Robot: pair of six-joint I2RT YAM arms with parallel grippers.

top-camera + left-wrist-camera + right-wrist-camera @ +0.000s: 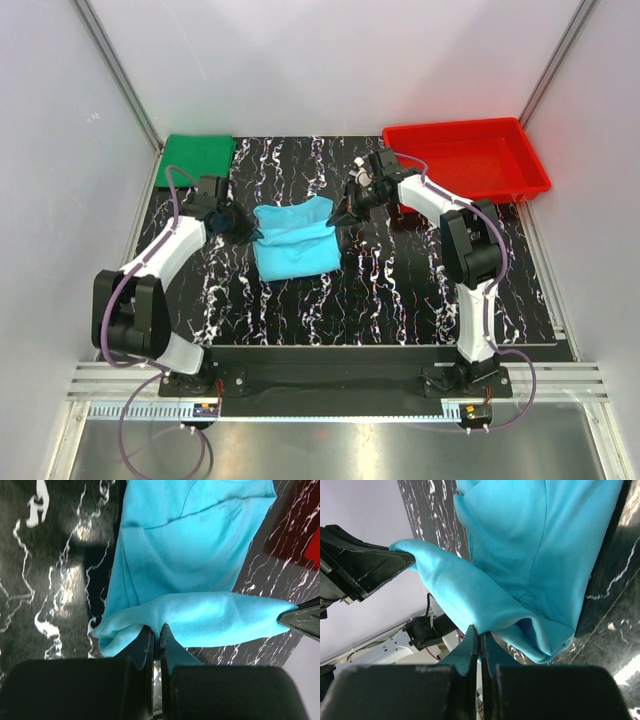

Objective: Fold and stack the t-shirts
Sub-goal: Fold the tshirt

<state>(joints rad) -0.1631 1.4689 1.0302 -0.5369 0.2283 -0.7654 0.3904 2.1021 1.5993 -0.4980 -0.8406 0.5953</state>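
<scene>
The light cyan-blue t-shirt [294, 240] lies partly folded in the middle of the black marbled table, an edge across its middle lifted off the surface. My left gripper [250, 232] is shut on the left end of the shirt's raised edge. My right gripper [340, 213] is shut on the right end of that edge. The raised edge [215, 620] stretches between the two grippers above the lower layers [545, 545]. The dark green t-shirt [196, 160] sits folded at the table's far left corner, apart from both grippers.
A red plastic tray [467, 160] stands at the far right, partly off the table edge. White walls close in the sides and back. The arm bases are bolted at the near edge [330, 378].
</scene>
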